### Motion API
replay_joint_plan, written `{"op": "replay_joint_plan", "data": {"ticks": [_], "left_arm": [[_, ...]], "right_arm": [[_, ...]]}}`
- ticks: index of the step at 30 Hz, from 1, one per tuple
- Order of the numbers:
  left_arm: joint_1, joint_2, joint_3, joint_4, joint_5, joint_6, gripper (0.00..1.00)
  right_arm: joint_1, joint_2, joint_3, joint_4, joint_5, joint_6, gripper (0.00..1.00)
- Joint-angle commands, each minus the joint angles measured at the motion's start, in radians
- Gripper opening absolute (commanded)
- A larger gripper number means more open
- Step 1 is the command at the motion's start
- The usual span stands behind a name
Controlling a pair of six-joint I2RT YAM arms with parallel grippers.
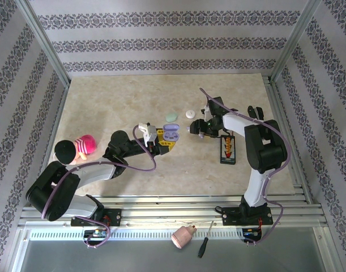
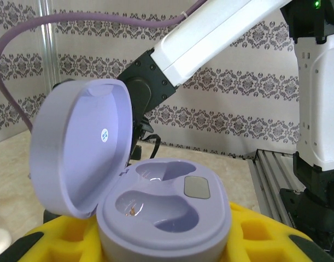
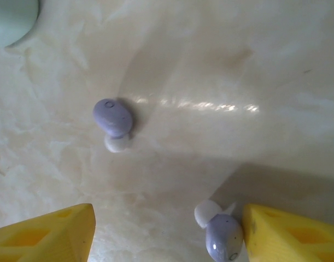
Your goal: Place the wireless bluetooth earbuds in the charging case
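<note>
Left gripper: closed on the lilac charging case, clamped low on the base between yellow fingers.
Case: upright, lid swung open toward 9 o'clock in the left wrist view; both wells bare.
Right gripper: open wide, holding nothing, poised above the table.
First earbud: lilac, loose on the table at 9 o'clock from the centre of the right wrist view, pale soft tip pointing to 6 o'clock, well apart from both fingers.
Second earbud: lilac, at 5 o'clock in the same view, just beside or touching the right-hand finger, tip toward 11 o'clock; contact not certain.
Neighbours: mint case at 12 o'clock from the held case, white case at 1 o'clock, Right gripper at 3 o'clock.
Handling, judged: very light, with a hard glossy shell rounded all over, so likely to squirt out of a pinch or roll away; soft tip squashy and a poor place to hold.
Hold, judged: across the widest part of the lilac shell, fingers square to it, gentle pressure, tip left free to face down into a well.
Risk, judged: wrong well or wrong orientation, with little margin in the moulded pocket; a nudge from the near finger apt to skid the Second earbud away.
</note>
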Motion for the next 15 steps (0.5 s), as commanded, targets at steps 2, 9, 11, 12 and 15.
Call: {"op": "replay_joint_plan", "data": {"ticks": [2, 9, 11, 12, 15], "left_arm": [[0.009, -0.043, -0.003, -0.038, 0.004, 0.038, 0.32], [0.009, -0.057, -0.004, -0.064, -0.003, 0.058, 0.32], [0.008, -0.054, -0.004, -0.061, -0.001, 0.057, 0.32], [0.008, -0.055, -0.005, -0.060, -0.002, 0.056, 0.32], [0.008, -0.064, -0.010, -0.060, -0.002, 0.054, 0.32]], "right_arm": [[0.015, -0.054, -0.044, -0.020, -0.042, 0.021, 0.68], [0.038, -0.089, -0.098, 0.055, -0.152, 0.039, 0.68], [0.038, -0.102, -0.107, 0.097, -0.190, 0.035, 0.69], [0.035, -0.111, -0.113, 0.116, -0.193, 0.037, 0.69], [0.023, -0.133, -0.104, 0.093, -0.146, 0.020, 0.69]]}}
